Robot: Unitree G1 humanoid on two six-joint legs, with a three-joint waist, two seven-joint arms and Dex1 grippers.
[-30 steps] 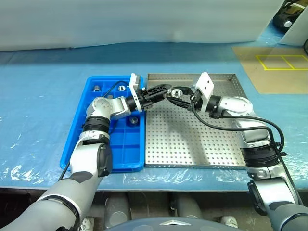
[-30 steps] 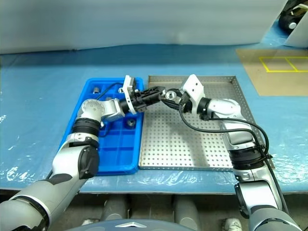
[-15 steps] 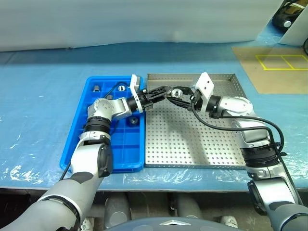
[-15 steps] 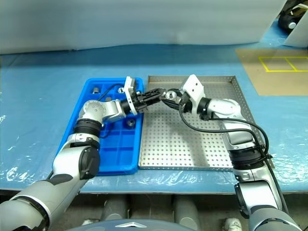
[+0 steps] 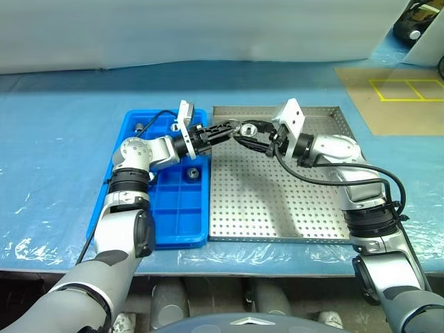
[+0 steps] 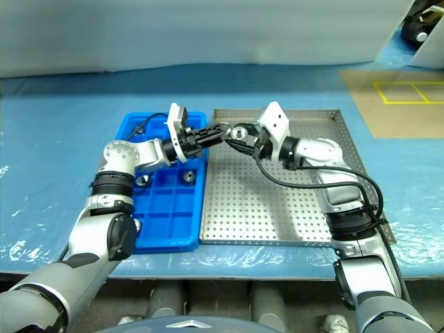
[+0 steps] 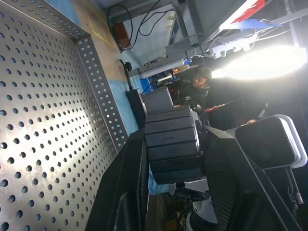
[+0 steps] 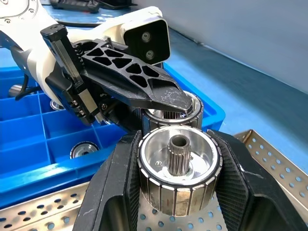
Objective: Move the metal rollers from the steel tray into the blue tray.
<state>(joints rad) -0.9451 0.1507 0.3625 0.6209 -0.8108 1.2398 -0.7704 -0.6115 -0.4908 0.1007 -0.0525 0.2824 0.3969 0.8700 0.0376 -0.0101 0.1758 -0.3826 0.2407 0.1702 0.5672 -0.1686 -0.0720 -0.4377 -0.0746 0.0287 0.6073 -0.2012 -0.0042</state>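
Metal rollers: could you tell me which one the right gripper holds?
The roller with the central shaft, raised above the steel tray; others lie in the blue tray.

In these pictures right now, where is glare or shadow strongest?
Left wrist view: a bright lamp burns out the upper right, and light sheens on the perforated grey steel tray. Right wrist view: the shiny silver metal roller in the right gripper glints, the background soft. Left eye view: the arms cast soft shadows on the tray.

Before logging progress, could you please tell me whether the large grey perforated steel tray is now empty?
Empty: its perforated floor lies bare. The one shiny silver metal roller near it is held in the right pincer.
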